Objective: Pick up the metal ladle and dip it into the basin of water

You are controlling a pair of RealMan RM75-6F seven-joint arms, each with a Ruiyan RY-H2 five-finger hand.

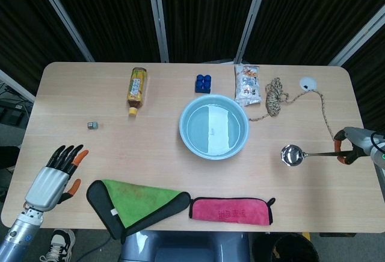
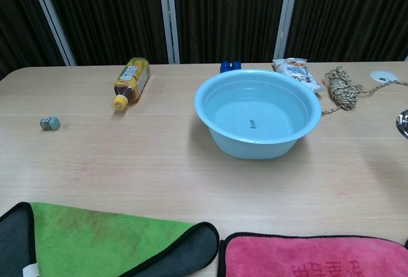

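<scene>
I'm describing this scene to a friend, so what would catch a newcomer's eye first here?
The round light-blue plastic basin of water at the table's middle draws the eye first. To its right, the right hand holds a shiny metal ladle by its handle. Near the front edge lie a green cloth and a pink cloth.
</scene>
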